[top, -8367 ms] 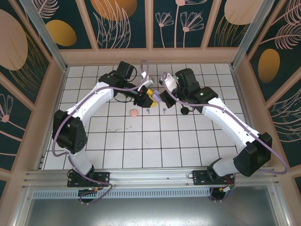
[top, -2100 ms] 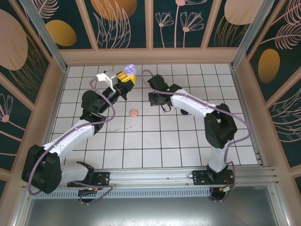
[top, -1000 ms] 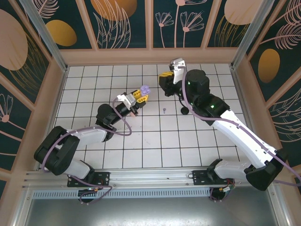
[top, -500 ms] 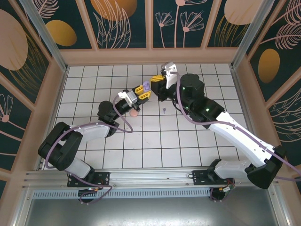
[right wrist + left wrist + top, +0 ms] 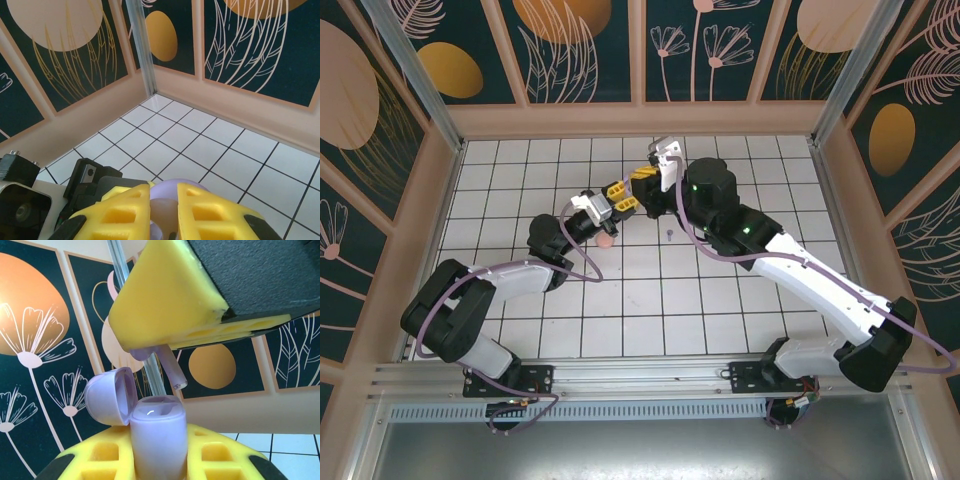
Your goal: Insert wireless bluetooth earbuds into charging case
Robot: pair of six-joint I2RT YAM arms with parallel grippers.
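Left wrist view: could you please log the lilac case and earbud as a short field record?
case: lilac charging case, upright, gripped by left pincer
lid: lid swung open leftward
earbud: lilac earbud held by right pincer, stem over the case, not yet in
table: pink round case lying loose

Left jaws, right jaws tip to tip; pink case (image 5: 607, 241) nearby.

The left arm (image 5: 510, 280) and right arm (image 5: 810, 280) share glossy white link shells between bulky black joint housings, with a lilac cable (image 5: 594, 262) looping along each, small green lights on the right arm's upper joints, and yellow, pocketed fingers (image 5: 125, 212).
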